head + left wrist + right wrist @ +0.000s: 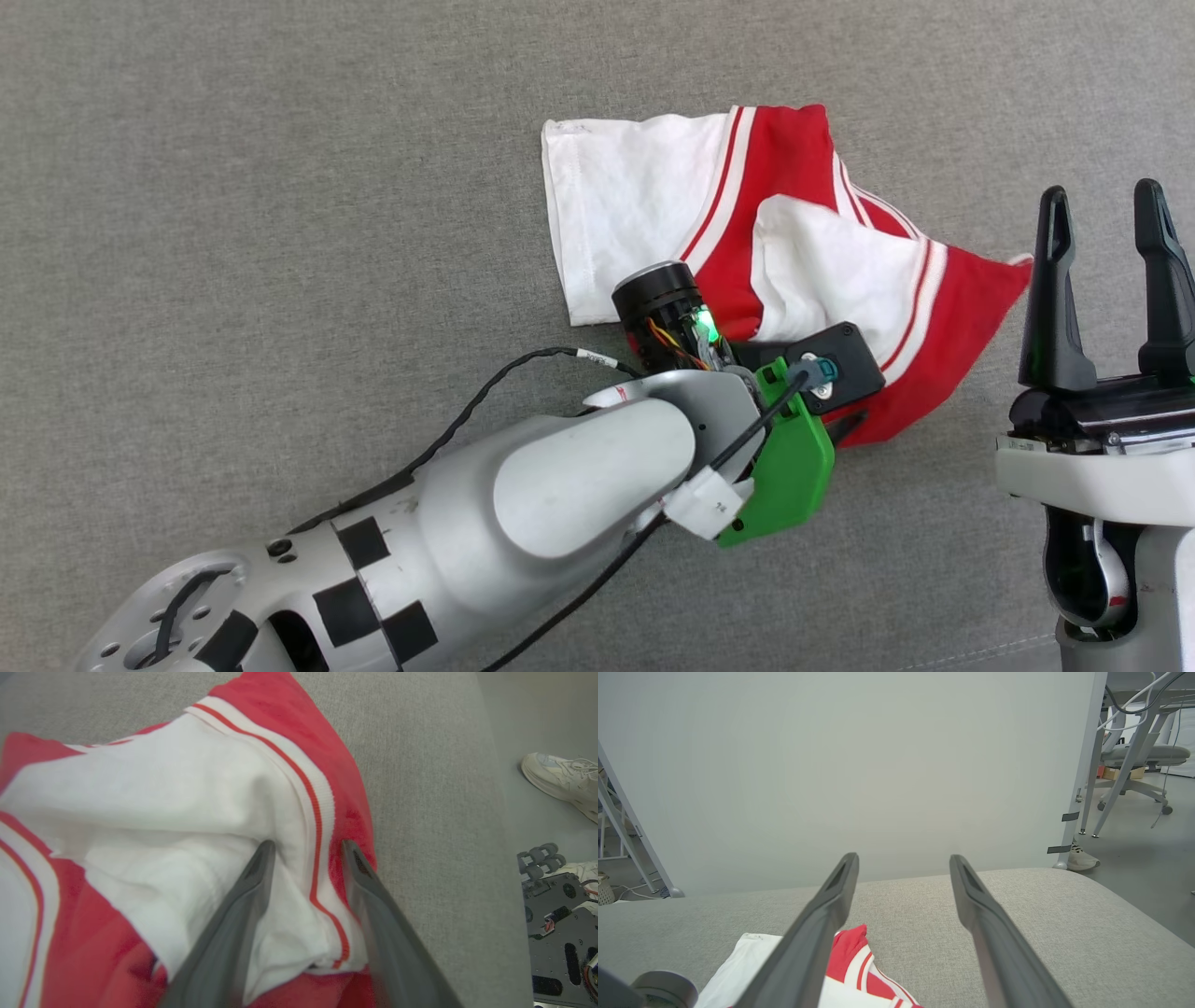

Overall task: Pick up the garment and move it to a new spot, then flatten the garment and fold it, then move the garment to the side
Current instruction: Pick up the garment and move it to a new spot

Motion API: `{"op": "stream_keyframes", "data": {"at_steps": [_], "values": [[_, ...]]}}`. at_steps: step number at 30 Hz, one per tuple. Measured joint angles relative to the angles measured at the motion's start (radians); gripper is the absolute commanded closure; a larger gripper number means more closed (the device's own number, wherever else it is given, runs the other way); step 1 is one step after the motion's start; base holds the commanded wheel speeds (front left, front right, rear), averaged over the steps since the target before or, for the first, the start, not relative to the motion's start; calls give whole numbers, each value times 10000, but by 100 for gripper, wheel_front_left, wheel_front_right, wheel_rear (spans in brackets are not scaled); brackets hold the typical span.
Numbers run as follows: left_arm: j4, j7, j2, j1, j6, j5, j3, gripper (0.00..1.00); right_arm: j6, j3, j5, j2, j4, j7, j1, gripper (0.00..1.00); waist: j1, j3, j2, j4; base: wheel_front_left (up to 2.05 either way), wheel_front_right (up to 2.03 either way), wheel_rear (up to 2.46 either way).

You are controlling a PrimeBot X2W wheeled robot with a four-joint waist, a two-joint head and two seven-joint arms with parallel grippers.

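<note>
My left forearm (579, 485) covers the near edge of the garment (794, 159). The left gripper (308, 847) has its fingers spread astride a white sleeve fold, not pinching it. The right gripper (1102, 196), wide open and empty, hovers just right of the garment. The garment lies crumpled, with its long axis running far-left to near-right and bare grey cushion (280, 187) beyond it.

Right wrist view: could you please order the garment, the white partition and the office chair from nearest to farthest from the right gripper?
1. garment, lower left, by the right gripper
2. white partition, straight ahead
3. office chair, far upper right
</note>
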Motion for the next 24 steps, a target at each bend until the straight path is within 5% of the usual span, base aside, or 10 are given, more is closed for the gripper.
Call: {"op": "stream_keyframes", "data": {"at_steps": [4, 8, 15, 24], "values": [[1041, -3379, -167, 3, 25, 79, 236, 0, 0, -61, -201, 0, 205, 0, 385, 0, 0, -651, 0, 347, 0, 0, 0], [1331, -4736, -178, 180, 702, 132, 913, 0, 0, -169, -282, 0, 374, 0, 692, 0, 0, -1166, 0, 630, 0, 0, 0], [407, -5097, 579, 1548, 2349, 639, 3030, 0, 0, -330, -439, 0, 629, 0, 1107, 0, 0, -1933, 0, 1189, 0, 0, 0], [-1498, -5099, 1325, 4463, 3440, 2021, 6241, 0, 0, -439, -825, 4, 855, 0, 1459, 0, 0, -2585, 0, 1823, 0, 0, 0]]}}
